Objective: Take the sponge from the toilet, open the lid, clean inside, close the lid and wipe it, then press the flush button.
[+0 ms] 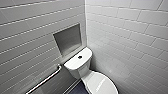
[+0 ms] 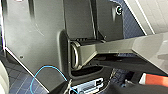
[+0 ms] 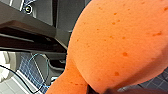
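Finishes I read on my feed
toilet (image 1: 78, 68) at 6 o'clock glossy white ceramic; lid (image 1: 100, 84) smooth shiny plastic; flush button (image 1: 80, 57) dark, silvery rim; rail (image 1: 47, 79) at 7 o'clock polished metal; wall tiles (image 1: 125, 30) glazed; sponge (image 3: 120, 42) matt, pitted orange foam

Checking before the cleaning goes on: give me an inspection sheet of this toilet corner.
Surface: tank top carries the flush button in its middle.
Job's things: toilet white; lid closed; sponge orange, close before the right wrist camera.
Clutter: nothing seen.
Grippers: right gripper seems clamped on the sponge's narrowed end; the left one's state cannot be told.
Cables: thin blue cable looping beside the robot's dark body.
Surroundings: white tiled walls, wall niche, metal grab bar, dark blue floor.
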Robot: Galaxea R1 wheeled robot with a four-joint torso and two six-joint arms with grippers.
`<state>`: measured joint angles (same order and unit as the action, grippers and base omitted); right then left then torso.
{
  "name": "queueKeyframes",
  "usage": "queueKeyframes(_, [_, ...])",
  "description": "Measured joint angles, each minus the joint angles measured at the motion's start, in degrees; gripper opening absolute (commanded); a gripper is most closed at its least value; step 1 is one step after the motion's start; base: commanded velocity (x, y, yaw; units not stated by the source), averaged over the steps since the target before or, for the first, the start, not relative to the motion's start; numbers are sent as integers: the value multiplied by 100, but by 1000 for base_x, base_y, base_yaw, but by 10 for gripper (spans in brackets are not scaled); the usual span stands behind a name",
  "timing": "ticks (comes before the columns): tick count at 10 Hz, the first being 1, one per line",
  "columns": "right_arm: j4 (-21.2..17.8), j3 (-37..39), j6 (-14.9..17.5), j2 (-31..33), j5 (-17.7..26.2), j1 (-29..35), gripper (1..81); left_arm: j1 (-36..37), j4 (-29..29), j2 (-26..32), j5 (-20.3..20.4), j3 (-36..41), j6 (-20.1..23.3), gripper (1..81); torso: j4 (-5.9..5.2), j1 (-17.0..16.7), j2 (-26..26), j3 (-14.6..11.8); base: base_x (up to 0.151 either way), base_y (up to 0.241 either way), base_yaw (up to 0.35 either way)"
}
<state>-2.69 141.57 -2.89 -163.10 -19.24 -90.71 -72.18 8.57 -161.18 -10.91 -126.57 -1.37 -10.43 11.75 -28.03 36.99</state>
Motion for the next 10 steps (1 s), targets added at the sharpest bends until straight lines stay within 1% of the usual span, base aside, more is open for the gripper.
queueKeyframes(4, [5, 46, 2, 4, 6, -46, 10, -61, 0, -105, -2, -265, 2, 811, 0, -525, 798, -804, 0, 0, 0])
queueKeyframes(8, [20, 44, 2, -16, 37, -113, 10, -174, 2, -106, -22, -286, 2, 811, 0, -1040, 1596, -1604, 0, 0, 0])
queueKeyframes(10, [33, 44, 2, -18, 67, -154, 10, -251, 2, -139, -68, -361, 2, 811, 0, -1104, 1722, -1716, 0, 0, 0])
